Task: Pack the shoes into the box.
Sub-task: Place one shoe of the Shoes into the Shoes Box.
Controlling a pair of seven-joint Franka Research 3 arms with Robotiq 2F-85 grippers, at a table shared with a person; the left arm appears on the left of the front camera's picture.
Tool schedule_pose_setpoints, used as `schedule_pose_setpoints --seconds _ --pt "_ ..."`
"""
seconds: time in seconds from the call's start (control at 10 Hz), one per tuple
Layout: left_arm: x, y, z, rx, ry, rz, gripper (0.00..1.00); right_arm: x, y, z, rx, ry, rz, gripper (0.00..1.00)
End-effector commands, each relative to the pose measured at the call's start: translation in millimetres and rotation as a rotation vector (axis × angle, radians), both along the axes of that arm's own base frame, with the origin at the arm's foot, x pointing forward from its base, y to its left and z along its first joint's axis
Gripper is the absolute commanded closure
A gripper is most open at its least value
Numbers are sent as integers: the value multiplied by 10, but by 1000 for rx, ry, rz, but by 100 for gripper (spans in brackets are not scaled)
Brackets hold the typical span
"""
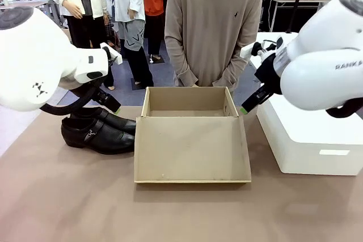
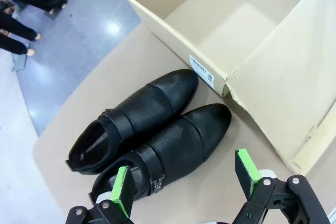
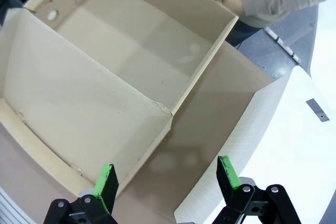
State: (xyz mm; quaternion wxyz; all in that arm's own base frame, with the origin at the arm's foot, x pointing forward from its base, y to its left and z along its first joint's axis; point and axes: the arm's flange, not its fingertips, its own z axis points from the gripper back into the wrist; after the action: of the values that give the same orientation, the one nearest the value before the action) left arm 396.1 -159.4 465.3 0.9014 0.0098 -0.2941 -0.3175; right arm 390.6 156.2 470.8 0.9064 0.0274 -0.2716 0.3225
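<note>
The left gripper (image 2: 185,179) is hanging wide open and empty over the shoes (image 2: 152,124). The shiny black pair is lying side by side, toes pointing away from it toward the brown box (image 2: 176,38). The right gripper (image 3: 167,176) is also gaping empty.

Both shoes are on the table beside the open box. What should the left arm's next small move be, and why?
Probably lower the left gripper onto the nearer black shoe and close on it. Its fingers are open just above that shoe, and the cardboard shoebox beside the pair stands open and empty.
</note>
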Motion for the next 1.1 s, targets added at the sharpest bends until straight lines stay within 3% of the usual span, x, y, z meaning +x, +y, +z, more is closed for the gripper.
schedule_pose_setpoints --seconds 0.0,0.4,0.5,1.0 --pt "-23 39 164 31 -4 -23 0 8 -92 174 25 13 48 0" --pt "-60 65 326 52 11 -72 0 -23 -145 304 33 10 85 0" --pt "-60 71 392 12 9 -172 0 -42 -214 366 65 -32 121 0" --pt "-41 250 935 -53 -101 -442 0 -186 -490 751 160 -178 291 0"
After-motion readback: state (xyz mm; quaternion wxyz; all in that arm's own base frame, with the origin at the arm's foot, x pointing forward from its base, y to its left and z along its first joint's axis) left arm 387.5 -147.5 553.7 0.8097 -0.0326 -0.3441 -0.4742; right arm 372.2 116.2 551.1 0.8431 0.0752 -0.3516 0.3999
